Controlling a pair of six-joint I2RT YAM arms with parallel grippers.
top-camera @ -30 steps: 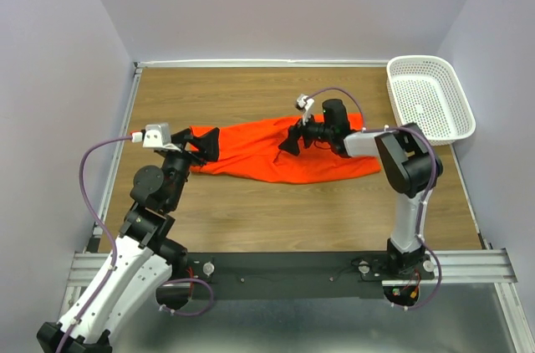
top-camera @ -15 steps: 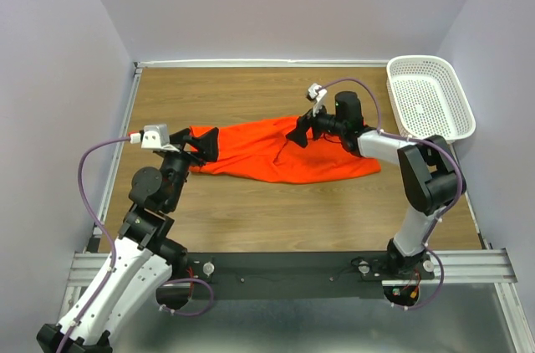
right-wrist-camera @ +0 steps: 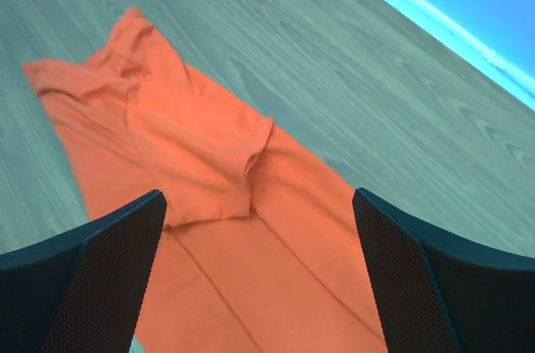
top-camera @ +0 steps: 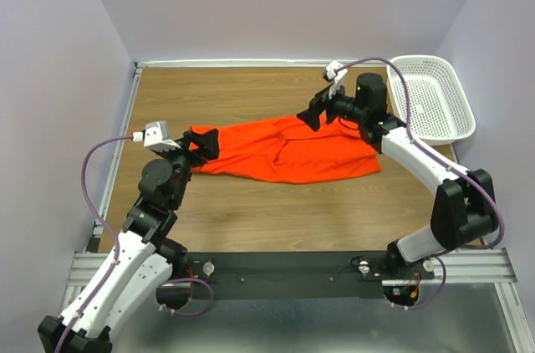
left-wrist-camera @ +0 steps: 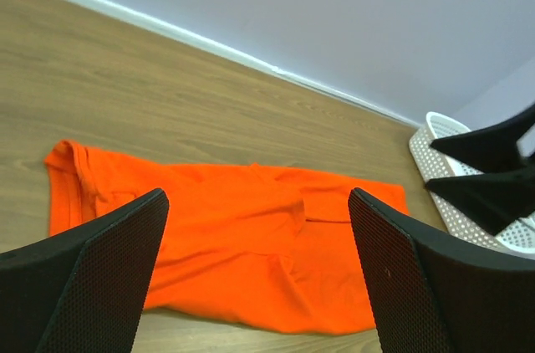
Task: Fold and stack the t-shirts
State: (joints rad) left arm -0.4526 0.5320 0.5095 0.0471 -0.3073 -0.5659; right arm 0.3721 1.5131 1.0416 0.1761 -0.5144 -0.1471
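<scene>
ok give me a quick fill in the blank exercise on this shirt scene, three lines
1. The t-shirt lying on the table is bright ____ in colour.
2. The white basket sits at the table's far ____ corner.
3. The left gripper and the right gripper both have jaws that are ____.

Missing words: orange, right, open.

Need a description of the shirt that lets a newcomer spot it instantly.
Start at the wooden table in front of the two arms. Across its middle lies a long, flattened strip of cloth: the t-shirt. It is the only bright orange-red thing there; the basket at the far right corner is white lattice plastic.
</scene>
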